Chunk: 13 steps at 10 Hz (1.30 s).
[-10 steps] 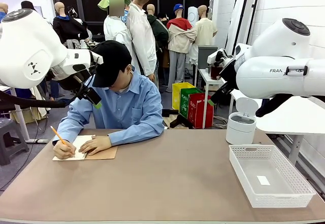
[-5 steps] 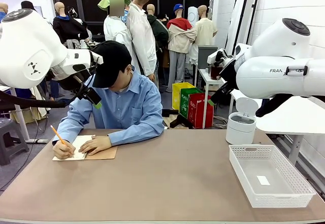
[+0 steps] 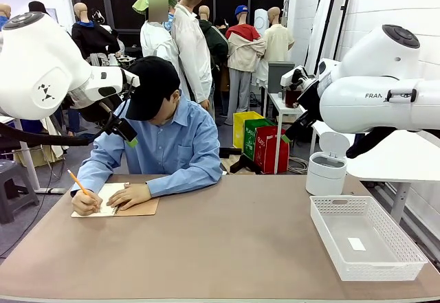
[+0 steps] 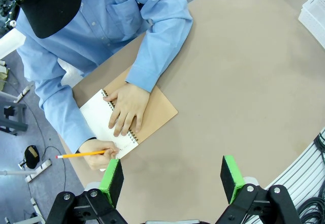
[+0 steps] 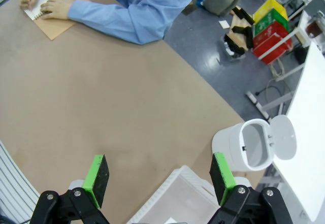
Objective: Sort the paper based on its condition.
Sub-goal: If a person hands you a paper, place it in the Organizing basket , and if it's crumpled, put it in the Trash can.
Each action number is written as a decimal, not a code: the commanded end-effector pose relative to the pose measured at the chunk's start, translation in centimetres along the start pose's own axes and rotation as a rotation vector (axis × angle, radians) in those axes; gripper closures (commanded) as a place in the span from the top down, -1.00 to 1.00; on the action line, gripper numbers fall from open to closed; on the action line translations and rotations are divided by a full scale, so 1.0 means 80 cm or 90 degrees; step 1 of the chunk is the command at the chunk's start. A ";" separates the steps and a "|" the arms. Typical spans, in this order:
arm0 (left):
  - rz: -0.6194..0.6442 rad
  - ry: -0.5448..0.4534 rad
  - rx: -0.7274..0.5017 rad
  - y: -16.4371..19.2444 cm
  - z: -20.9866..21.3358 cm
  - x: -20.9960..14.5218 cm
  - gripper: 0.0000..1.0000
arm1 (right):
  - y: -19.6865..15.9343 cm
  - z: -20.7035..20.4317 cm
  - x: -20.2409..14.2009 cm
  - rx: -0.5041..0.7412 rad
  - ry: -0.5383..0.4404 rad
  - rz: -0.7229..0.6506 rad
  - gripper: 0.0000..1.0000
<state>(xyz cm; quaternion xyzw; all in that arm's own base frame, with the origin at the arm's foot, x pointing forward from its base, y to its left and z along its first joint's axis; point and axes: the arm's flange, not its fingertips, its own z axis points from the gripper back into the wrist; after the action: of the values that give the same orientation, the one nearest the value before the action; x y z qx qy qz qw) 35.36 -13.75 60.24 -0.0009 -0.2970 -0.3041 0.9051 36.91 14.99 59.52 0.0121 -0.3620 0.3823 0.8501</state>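
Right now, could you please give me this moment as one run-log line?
left gripper: open, above table | right gripper: open, above table | person: writing in notebook with pencil | bin: lid open

At the left of the frame, the pencil (image 3: 77,182) in the person's hand (image 3: 86,203) shifts very slightly, its top edging leftward.

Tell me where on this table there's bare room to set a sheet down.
Bare tabletop runs from the spiral notebook to the white basket, down to the near edge. Crowded: far left, where the person's hands and pencil work on the notebook; right side, basket and open white bin.
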 end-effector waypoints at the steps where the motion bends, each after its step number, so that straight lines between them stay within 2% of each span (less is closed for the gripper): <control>1: -0.004 -0.003 -0.003 0.000 0.002 0.000 1.00 | -0.001 0.002 0.002 0.003 0.004 0.000 1.00; 13: -0.004 -0.003 -0.003 0.000 0.002 0.000 1.00 | -0.001 0.002 0.002 0.003 0.004 0.000 1.00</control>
<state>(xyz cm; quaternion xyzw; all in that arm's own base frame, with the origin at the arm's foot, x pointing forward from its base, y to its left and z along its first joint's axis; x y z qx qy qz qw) 35.36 -13.75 60.24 -0.0009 -0.2970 -0.3041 0.9051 36.91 14.99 59.52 0.0121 -0.3620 0.3823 0.8501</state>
